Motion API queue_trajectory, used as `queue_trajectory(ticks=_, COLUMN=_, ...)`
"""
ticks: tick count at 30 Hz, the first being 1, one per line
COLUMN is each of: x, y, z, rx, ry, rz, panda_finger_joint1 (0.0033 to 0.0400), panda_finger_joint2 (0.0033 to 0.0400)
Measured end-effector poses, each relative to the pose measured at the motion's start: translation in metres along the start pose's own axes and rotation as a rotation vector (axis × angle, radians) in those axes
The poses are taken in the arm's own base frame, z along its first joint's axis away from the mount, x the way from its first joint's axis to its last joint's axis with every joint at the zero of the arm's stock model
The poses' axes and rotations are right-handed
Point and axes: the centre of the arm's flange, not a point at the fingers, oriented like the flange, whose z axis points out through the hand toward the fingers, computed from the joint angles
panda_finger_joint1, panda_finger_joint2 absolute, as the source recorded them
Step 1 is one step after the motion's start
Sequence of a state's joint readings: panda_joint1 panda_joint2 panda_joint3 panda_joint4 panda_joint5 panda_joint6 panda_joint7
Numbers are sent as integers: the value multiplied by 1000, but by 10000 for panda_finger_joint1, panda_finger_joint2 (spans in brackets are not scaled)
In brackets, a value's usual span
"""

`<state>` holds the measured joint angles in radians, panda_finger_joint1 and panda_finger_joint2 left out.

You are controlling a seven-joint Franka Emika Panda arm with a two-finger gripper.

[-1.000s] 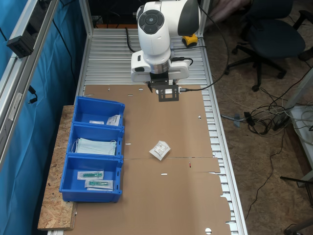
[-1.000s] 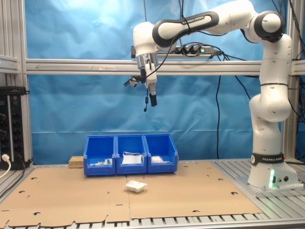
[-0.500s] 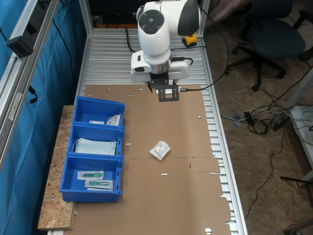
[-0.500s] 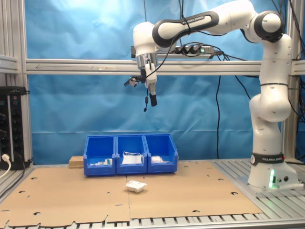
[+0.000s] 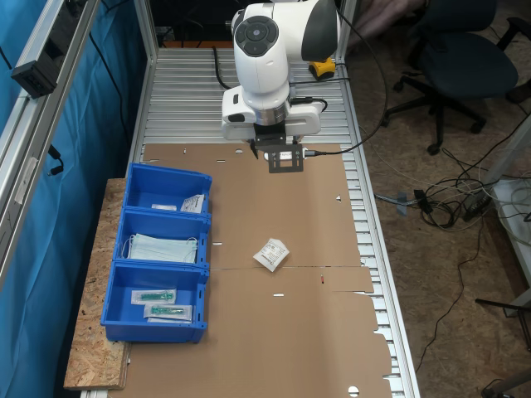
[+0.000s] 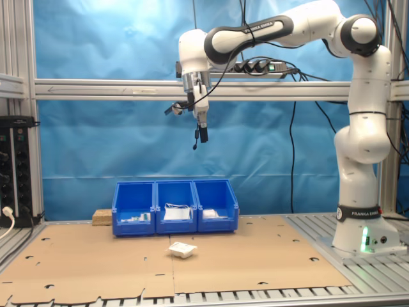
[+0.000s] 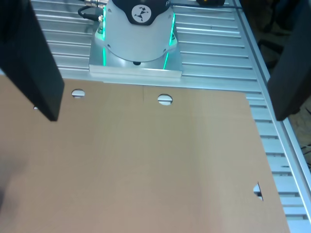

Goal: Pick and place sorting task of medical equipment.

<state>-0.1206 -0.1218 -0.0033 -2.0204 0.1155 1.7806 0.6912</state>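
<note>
- Small flat white sealed packet (image 5: 271, 254) with faint dark print: lying loose on the brown cardboard-covered worktop (image 5: 315, 348), just off the middle blue bin; seen too in the second exterior view (image 6: 182, 249), in front of the bin row.
- Black two-fingered tool (image 5: 284, 160) on the white robot arm (image 6: 255, 29): held high over the cardboard, well apart from the packet, empty, jaws spread wide.
- In the wrist view: two dark fingers (image 7: 29, 53) at opposite edges of the picture, bare cardboard between them, the arm's grey round base (image 7: 138, 34) with green lights beyond.
- In the second exterior view: tool (image 6: 202, 133) pointing down, well above the bins.
- Three blue plastic bins (image 5: 158, 264) in a row, touching side by side, along the cardboard's edge at the first exterior view's left.
- Farthest bin from the first exterior camera: another small white packet (image 5: 192, 203).
- Middle bin: light-blue folded face masks (image 5: 162, 248).
- Nearest bin: clear packets with green items (image 5: 162, 303).
- Bins resting partly on a chipboard panel (image 5: 91, 332).
</note>
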Motion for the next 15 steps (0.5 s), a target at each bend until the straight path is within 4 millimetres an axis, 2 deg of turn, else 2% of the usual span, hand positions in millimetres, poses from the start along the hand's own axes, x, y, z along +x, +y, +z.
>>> queue_trajectory(ticks=8, x=12, y=-8, z=11, rx=42, ry=53, rz=4, panda_finger_joint1=400, panda_finger_joint2=400)
queue_trajectory(ticks=15, x=29, y=-14, z=42, rx=63, ry=85, rz=15, panda_finger_joint1=400, panda_finger_joint2=400)
